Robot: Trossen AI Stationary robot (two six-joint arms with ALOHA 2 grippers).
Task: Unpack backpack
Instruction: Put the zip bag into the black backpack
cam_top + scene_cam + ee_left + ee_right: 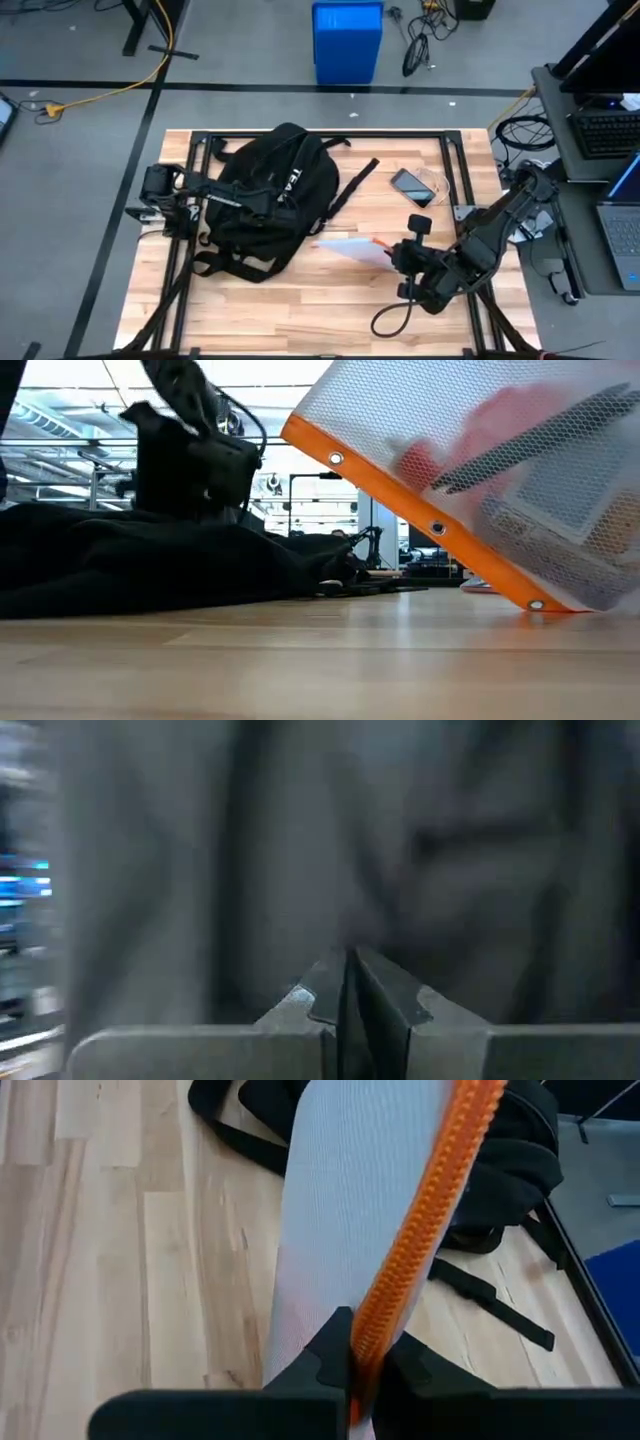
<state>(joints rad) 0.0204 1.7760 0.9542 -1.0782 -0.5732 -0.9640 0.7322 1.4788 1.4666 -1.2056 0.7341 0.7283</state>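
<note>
Right gripper lifts a mesh pouch beside the backpack.

The backpack (pixel 268 200) lies left of centre on the table (pixel 300 310). The right gripper (pixel 365 1365), lower right of centre, has its fingers clamped on the orange-zippered white mesh pouch (pixel 352 250). The left gripper (pixel 350 990), fingers pressed together, rests on the backpack's fabric. A phone (pixel 411 187) lies at upper right.

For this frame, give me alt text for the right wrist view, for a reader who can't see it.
The right gripper is shut on the orange zipper edge of a white mesh pouch, held above the wooden table. The black backpack and its straps lie beyond.
</note>
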